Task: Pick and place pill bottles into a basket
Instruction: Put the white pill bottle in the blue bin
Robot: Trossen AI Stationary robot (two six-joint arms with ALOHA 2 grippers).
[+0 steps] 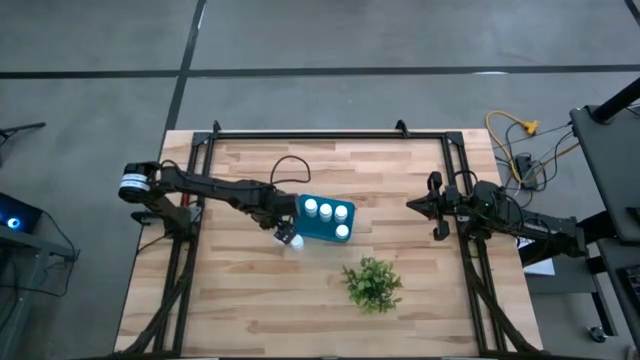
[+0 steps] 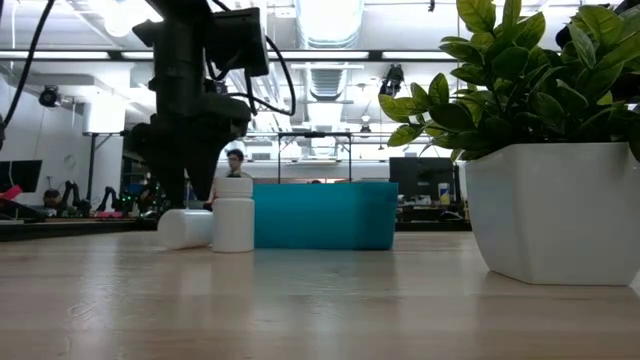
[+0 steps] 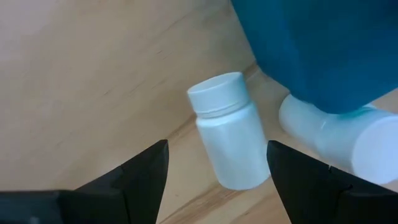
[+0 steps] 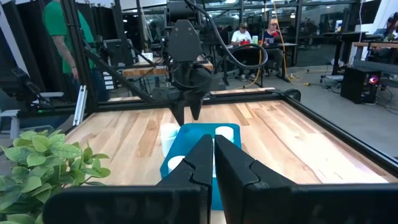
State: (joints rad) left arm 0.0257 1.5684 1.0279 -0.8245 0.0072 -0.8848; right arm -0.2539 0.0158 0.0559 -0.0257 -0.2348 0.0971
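Note:
The teal basket stands mid-table and holds four white pill bottles, caps up. Two more pill bottles are on the wood just outside its near left corner: one stands upright on its base, the other lies on its side. My left gripper hangs open above them, pointing down, its fingers on either side of the upright bottle without touching it. My right gripper waits shut at the table's right side, held level.
A green plant in a white pot stands near the basket, toward the table's near edge. A black frame rail runs along the table's far edge and sides. Bare wood lies to the near left.

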